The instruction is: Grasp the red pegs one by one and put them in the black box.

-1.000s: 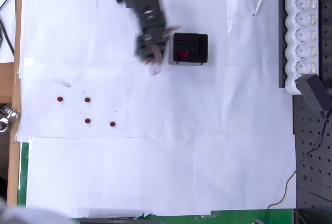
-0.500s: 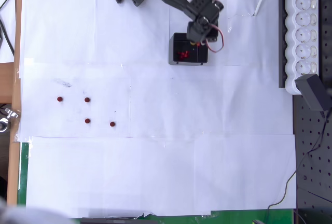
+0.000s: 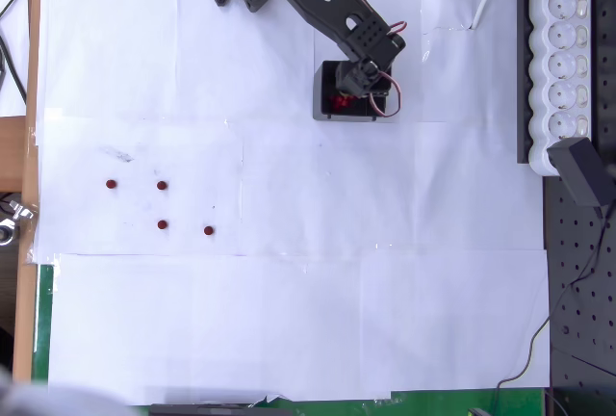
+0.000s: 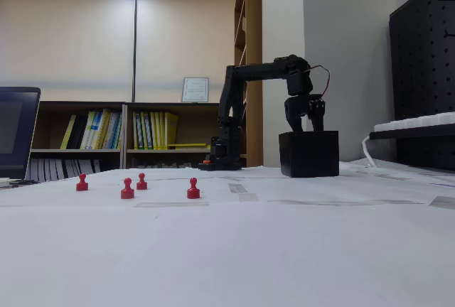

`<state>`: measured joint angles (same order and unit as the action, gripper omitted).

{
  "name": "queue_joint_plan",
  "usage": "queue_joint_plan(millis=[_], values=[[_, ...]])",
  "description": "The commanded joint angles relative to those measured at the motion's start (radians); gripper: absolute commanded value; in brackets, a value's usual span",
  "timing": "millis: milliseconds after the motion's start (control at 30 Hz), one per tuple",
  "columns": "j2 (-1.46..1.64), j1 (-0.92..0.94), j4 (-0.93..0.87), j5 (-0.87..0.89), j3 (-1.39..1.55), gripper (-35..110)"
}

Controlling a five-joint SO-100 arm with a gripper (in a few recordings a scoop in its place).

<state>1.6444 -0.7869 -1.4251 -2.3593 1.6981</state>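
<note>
Overhead view: gripper (image 3: pixel 364 82) parked right over the black box (image 3: pixel 327 106), a few red pegs (image 3: pixel 339 101) already piled inside, exact count hard to call. Four more red pegs sitting loose on the white paper (image 3: pixel 289 320) well off to the left, in a rough cluster. Can't tell whether fingers are spread or pinched.

Fixed view: gripper (image 4: pixel 304 124) dipping into the box top (image 4: pixel 308 153), tips hidden behind the wall. Four pegs standing upright out front. So maybe halfway done, four still to fetch.
</note>
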Motion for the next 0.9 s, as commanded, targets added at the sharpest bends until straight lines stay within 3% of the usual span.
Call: queue_joint_plan(millis=[0, 167, 333, 467, 567, 767, 867], values=[[-0.117, 0.026, -0.087, -0.006, 0.143, 23], [-0.141, 0.137, -0.359, 0.055, 0.505, 23], [-0.245, 0.347, -0.319, 0.184, 0.430, 23], [-0.434, 0.601, -0.063, 0.414, 0.031, 23], [-0.543, 0.782, 0.268, 0.595, -0.342, 23], [-0.583, 0.999, 0.686, 0.871, -0.801, 23], [-0.565, 1.069, 0.977, 0.931, -0.960, 23]])
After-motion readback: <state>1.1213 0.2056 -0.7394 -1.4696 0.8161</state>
